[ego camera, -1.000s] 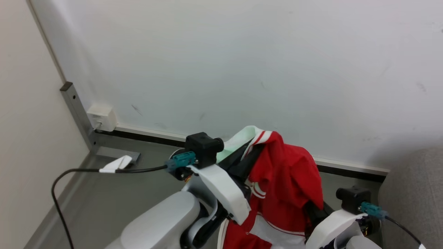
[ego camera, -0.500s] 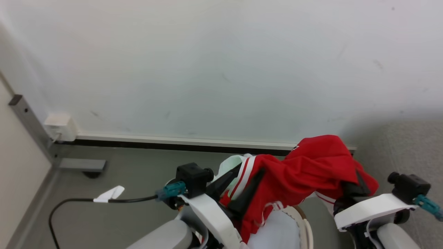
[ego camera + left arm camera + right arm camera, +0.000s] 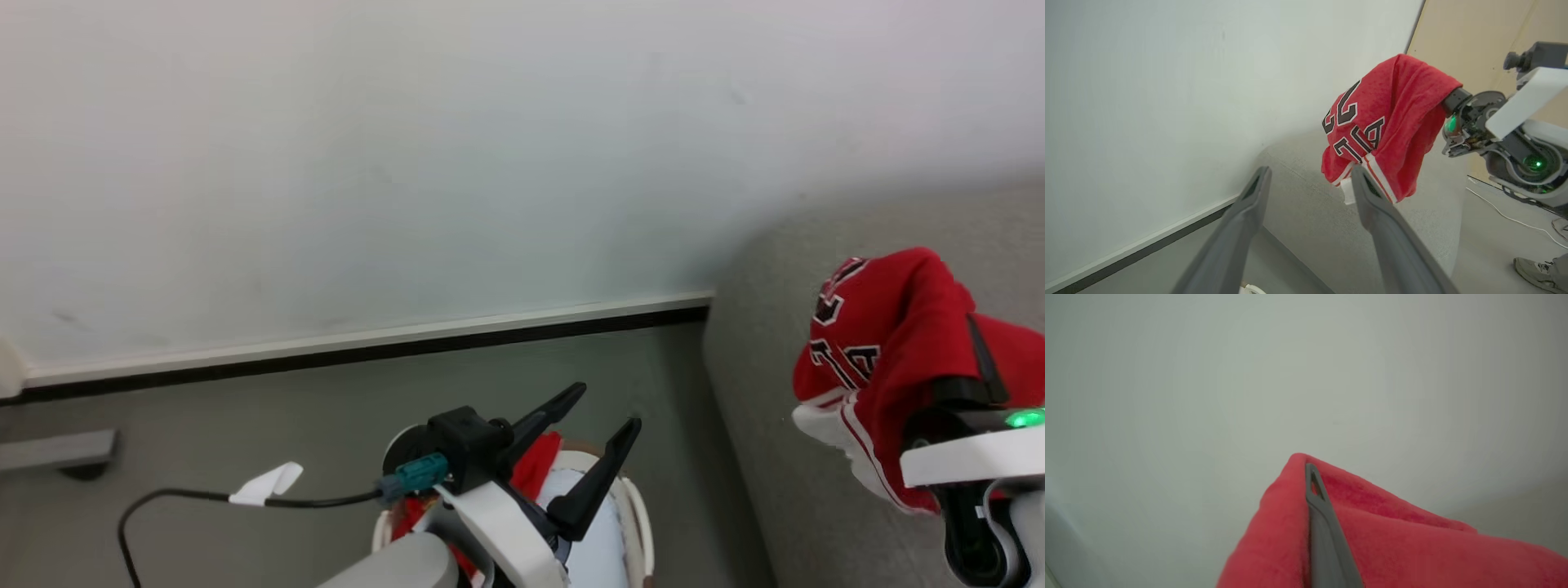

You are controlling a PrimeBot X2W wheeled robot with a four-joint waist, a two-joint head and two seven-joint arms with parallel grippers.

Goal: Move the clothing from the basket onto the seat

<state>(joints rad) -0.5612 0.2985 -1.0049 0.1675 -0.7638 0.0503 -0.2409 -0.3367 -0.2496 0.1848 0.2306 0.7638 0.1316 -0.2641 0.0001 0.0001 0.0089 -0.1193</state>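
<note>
Broadly, a pale wall (image 3: 408, 163) took up the head view from 9 round to 2 o'clock, with grey floor (image 3: 245, 425) below it. The seat (image 3: 767, 457) filled that view from 3 to 5 o'clock, its rounded end turned toward the basket (image 3: 635, 523). The basket sat at 6 o'clock beneath the left arm, with some red cloth (image 3: 535, 461) lying in it. The jersey (image 3: 890, 327) hung bunched at 3 o'clock, lifted over the seat. Whether its white-trimmed hem touched the cushion I could not tell. The right gripper (image 3: 971, 363) was clamped on it with the jaws buried in the folds. In its wrist view one finger (image 3: 1318, 506) ran up through the fabric at 6 o'clock and the other was hidden. The left gripper (image 3: 606, 406) stood over the basket, spread wide and holding nothing. A person's shoe (image 3: 1533, 271) showed at 4 o'clock in the left wrist view. By my reading the carry was nearly done and the drop came next. That called for lowering the right arm until the jersey lay on the cushion, then opening and drawing back without snagging the cloth. After that the red cloth in the basket would need fetching.
</note>
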